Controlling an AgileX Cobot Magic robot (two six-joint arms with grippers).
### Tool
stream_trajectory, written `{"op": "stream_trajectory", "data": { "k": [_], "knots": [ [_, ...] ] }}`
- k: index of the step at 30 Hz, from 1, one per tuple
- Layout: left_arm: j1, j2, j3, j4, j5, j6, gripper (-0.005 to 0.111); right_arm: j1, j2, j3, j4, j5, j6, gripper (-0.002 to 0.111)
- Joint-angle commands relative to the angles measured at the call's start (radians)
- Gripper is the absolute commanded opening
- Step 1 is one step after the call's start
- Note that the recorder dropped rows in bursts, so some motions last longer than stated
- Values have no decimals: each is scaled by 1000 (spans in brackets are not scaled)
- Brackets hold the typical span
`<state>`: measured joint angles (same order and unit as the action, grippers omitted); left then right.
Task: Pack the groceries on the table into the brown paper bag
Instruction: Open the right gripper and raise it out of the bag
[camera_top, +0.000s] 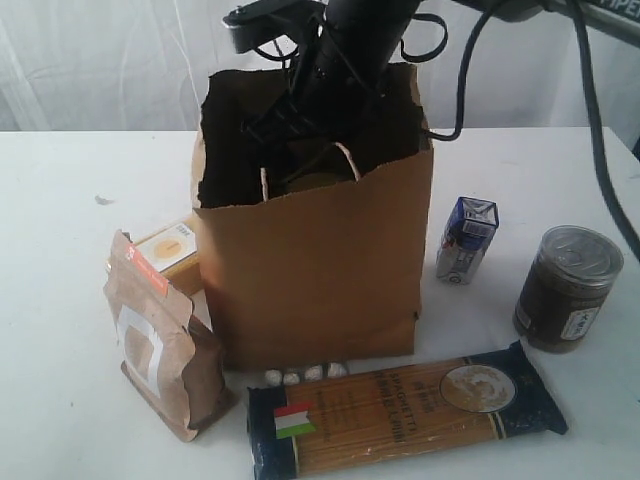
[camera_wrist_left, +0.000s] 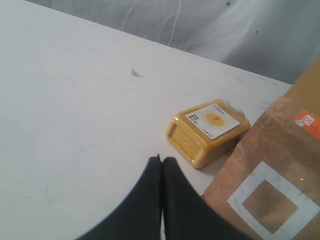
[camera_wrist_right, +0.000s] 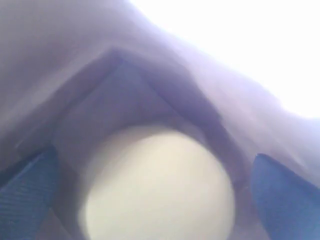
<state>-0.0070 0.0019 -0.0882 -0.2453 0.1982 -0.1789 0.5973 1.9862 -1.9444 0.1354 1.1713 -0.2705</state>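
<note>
R arm (camera_top: 350, 50) reaches down into the brown paper bag (camera_top: 320, 280), which stands upright mid-table. In the R wrist view the R fingers (camera_wrist_right: 27, 197) are spread wide, one each side of the pale round lid of the tan-lidded glass jar (camera_wrist_right: 157, 185). A gap shows on both sides, so nothing is gripped. Jar sits low inside the bag, but the pic is blurry and I can't tell if it rests on the bottom.

Judgement: step in hand is dropping off the jar. To do it well, lift straight up w/ fingers wide and no sideways drift. Bag walls are close, and a paper-cord handle (camera_top: 345, 160) hangs in the mouth near the arm; snagging it could tip the bag.

L fingers (camera_wrist_left: 172, 200) are pressed shut and empty, over the table (camera_wrist_left: 75, 125) near the yellow-grain bottle (camera_wrist_left: 207, 130). It lies flat just beside the kraft pouch (camera_wrist_left: 270, 190).

Containers: bag holds the jar as far as I can see; rest of the inside is dark. Not yet packed:
- spaghetti packet (camera_top: 400, 410), flat in front of the bag
- dark silver-lidded jar (camera_top: 568, 288), upright w/ brown contents
- small blue-white carton (camera_top: 466, 238), btwn that jar and the bag
- bottle, full of grain
- pouch, closed, contents hidden
</note>
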Motion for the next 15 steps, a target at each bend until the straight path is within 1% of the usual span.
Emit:
{"op": "stream_trajectory", "data": {
  "k": [1,4,15],
  "knots": [
    [-6,-2,6,-8,-3,-1,1,1,-32,-8,25,11,12,96],
    [-6,-2,6,-8,-3,-1,1,1,-92,-8,26,5,12,96],
    [-6,-2,6,-8,-3,-1,1,1,-177,-8,26,-9,12,96]
  ]
}}
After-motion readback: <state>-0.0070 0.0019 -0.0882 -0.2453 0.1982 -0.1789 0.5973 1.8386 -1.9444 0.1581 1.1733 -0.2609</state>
